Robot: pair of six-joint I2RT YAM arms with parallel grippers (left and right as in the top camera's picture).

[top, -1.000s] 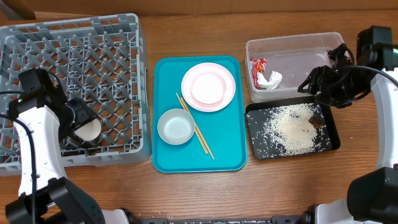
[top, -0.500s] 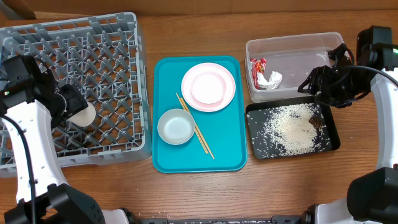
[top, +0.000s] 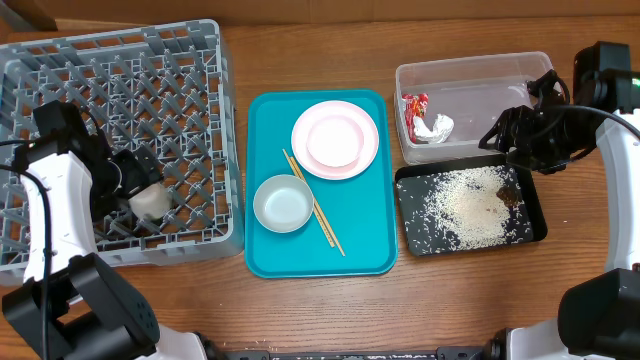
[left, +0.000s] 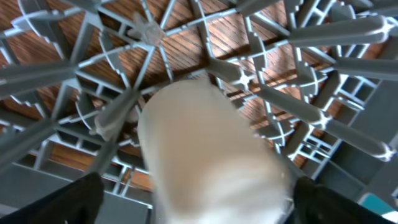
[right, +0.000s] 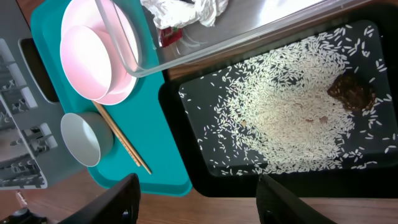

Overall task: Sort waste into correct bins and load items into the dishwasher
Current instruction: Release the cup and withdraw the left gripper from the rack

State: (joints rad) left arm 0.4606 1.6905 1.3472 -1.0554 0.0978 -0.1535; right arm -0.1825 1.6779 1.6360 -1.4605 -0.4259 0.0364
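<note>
Waste looks sorted; dish loading has barely begun.
The left hand (left: 199,188), fingers spread wide, has the small white cup (top: 150,204) lying loose between them in the grey lattice dish rack (top: 180,60). Beneath the right hand (right: 199,196), wide and empty, the red wrapper (top: 414,104) and white tissue (top: 438,127) lie in the clear plastic tub (top: 480,80), and the rice grains (top: 460,205) and brown scrap (top: 507,196) in the black tray (top: 533,215). The white plate (top: 302,128), pink bowl (top: 333,143), grey-blue bowl (top: 283,203) and wooden chopsticks (top: 325,225) wait on the teal tray (top: 365,255).

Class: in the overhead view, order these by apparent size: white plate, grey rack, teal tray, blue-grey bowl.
1. grey rack
2. teal tray
3. white plate
4. blue-grey bowl
</note>
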